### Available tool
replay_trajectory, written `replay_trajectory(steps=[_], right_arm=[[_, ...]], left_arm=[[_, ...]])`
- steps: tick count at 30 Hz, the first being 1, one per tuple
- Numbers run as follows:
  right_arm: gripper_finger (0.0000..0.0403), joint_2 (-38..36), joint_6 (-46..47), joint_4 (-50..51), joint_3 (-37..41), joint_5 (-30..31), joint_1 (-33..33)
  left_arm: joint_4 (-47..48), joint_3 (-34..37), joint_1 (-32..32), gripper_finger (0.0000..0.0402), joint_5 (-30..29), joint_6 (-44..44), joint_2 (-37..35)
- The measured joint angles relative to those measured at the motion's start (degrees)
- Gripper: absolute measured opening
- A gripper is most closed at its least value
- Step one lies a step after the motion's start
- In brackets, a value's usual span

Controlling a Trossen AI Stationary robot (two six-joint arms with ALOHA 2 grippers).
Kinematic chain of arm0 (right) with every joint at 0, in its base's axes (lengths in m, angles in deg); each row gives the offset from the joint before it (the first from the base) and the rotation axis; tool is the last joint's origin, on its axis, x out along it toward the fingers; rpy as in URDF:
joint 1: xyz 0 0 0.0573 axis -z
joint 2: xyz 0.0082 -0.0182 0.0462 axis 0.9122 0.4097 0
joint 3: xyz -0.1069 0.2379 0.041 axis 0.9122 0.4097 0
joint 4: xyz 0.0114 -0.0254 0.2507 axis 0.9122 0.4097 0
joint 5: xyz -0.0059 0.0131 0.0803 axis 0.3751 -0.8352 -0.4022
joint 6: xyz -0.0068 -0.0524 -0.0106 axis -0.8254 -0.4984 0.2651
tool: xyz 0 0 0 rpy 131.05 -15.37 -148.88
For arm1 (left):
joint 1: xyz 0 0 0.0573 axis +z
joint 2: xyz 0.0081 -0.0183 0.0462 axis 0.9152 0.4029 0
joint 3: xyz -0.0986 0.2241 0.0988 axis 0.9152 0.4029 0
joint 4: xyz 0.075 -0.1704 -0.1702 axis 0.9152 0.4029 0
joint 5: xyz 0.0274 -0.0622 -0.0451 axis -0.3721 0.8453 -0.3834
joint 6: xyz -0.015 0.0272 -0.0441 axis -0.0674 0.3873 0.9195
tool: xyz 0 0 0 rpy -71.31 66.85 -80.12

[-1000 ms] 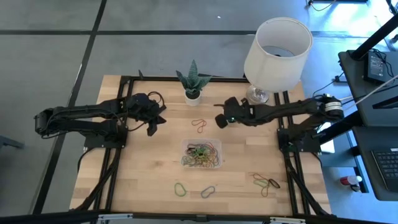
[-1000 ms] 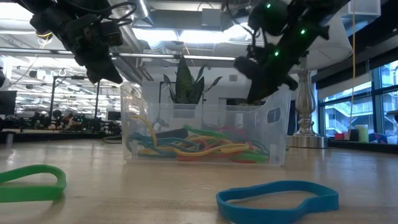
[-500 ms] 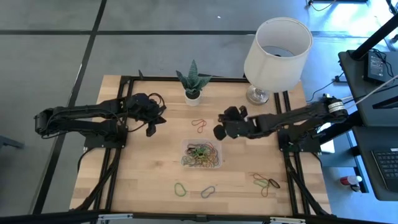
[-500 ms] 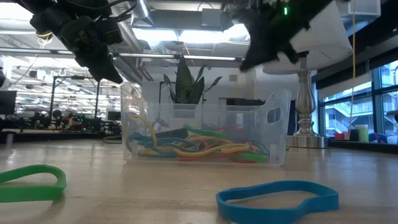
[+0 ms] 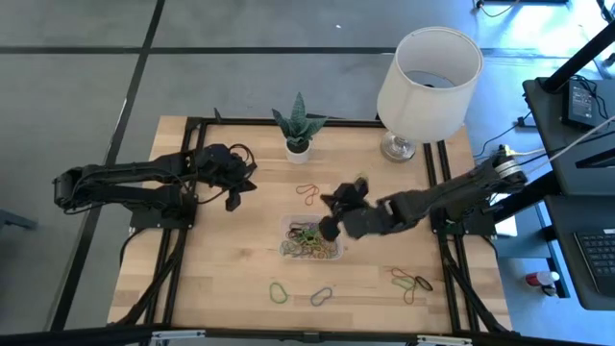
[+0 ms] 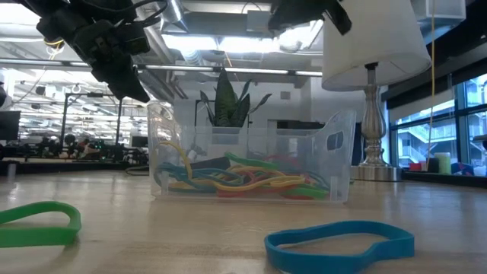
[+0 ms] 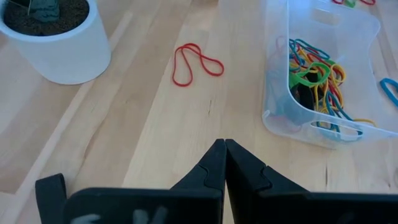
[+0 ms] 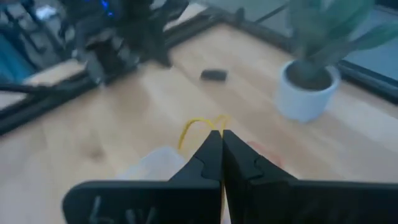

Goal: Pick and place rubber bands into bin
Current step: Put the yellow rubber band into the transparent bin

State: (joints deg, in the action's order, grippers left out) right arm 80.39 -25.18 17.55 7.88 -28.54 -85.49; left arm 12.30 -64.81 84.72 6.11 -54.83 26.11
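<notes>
The clear bin holds several coloured rubber bands. My right gripper hangs above the bin's right part, shut on a yellow rubber band. My left gripper waits shut and empty above the table's left side, left of the bin. Loose bands lie flat on the wood: a red one beyond the bin, a green one and a blue one near the front edge, and a cluster at the front right. My right gripper pinches the yellow rubber band between its two fingertips. A small loop of the band stands out past the tips. The fingers slant downward from the table's right side. The band is lifted clear of the table.
A white plant pot stands at the far middle and a lamp with a white shade at the far right. A small black piece lies on the wood left of the pot. Bare wood lies left of and in front of the bin.
My right gripper has swung from near the lamp's base toward the table's near edge and left, rising as it went. It now hangs over the bin. It has stayed shut.
</notes>
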Motion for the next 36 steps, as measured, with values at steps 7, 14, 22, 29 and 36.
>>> replay_trajectory(steps=[7,14,22,29,36], right_arm=[[0.0000,13.9,7.0,12.8,-13.7,-4.5,-3.3],[0.0000,24.0,16.1,21.5,-20.8,-12.3,-3.5],[0.0000,26.2,33.1,27.1,-20.2,-14.7,-3.8],[0.0000,26.2,30.0,20.7,-20.3,-13.8,-4.1],[0.0000,26.2,20.4,10.4,-20.4,-10.9,-2.3]], left_arm=[[0.6,0.0,0.0,0.0002,0.1,-0.4,0.0],[0.7,0.0,0.0,0.0002,0.2,-2.0,0.0],[0.7,0.0,0.0,0.0002,0.2,-3.5,0.0],[0.7,0.0,0.0,0.0002,0.2,-5.1,0.0],[0.7,0.0,0.0,0.0002,0.2,-5.1,0.0]])
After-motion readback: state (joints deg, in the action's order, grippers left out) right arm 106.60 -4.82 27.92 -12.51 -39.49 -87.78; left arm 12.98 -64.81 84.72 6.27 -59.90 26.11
